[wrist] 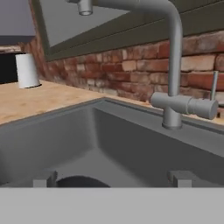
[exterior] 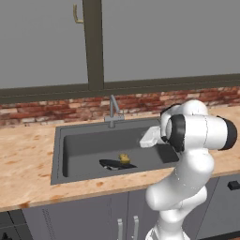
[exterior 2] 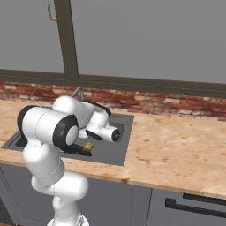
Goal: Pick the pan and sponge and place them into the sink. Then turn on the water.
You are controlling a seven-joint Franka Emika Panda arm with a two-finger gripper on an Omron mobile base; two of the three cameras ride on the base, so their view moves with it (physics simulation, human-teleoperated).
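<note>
From the left base camera I count one sink (exterior: 61, 154), and in it one pan (exterior: 112, 164) with one sponge (exterior: 124, 159) touching its right rim. One faucet (exterior: 113, 111) stands behind. My one gripper (wrist: 113, 178) hangs above the basin facing that faucet, jaws spread wide, holding nothing.

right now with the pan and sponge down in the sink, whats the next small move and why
Probably ease the open gripper forward and up toward the faucet handle. The pan and sponge already lie in the sink, nothing sits between the fingertips, and no water comes from the spout. In the hand view the handle stands just ahead, so turning on the water seems to be what remains.
</note>
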